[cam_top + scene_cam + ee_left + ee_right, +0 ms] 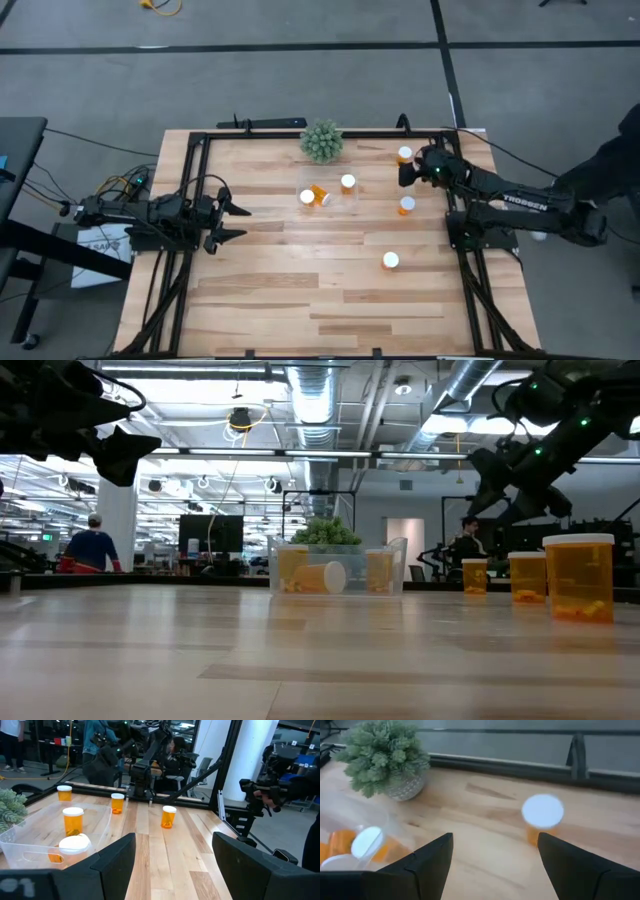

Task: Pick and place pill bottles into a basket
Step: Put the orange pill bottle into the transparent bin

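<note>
The clear basket sits mid-table and holds two upright pill bottles and one lying on its side. Three more orange, white-capped bottles stand on the wood to its right: far, middle and near. My right gripper hovers open just short of the far bottle, tilted down toward it and touching nothing. At the table's left side my left gripper waits open and level, facing the basket.
A spiky green plant in a pot stands at the far edge, just behind the basket and left of the far bottle. A black frame rail runs around the table. Bare wood lies toward the near edge.
</note>
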`<state>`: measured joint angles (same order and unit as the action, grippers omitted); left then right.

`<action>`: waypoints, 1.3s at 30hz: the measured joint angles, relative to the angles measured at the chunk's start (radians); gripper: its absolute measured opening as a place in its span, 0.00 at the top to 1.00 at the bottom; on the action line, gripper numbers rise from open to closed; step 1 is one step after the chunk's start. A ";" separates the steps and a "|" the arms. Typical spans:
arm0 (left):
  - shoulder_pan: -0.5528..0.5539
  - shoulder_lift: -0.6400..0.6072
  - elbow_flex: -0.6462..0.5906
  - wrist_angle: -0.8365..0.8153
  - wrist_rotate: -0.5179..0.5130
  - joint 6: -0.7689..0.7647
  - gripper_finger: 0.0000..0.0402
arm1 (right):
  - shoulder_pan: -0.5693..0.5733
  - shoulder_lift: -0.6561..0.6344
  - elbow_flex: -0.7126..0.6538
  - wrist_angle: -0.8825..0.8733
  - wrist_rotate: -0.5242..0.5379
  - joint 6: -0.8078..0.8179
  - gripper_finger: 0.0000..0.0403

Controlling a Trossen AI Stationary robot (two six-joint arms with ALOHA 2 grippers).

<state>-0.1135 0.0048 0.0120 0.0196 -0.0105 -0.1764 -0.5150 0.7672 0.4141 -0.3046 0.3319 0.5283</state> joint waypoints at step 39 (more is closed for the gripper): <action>0.000 0.000 0.000 0.000 0.000 0.000 0.37 | -0.317 0.425 0.151 0.032 -0.216 -0.202 0.29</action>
<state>-0.1135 0.0048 0.0120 0.0196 -0.0105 -0.1764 -0.8317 1.1919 0.5650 -0.2724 0.1159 0.3263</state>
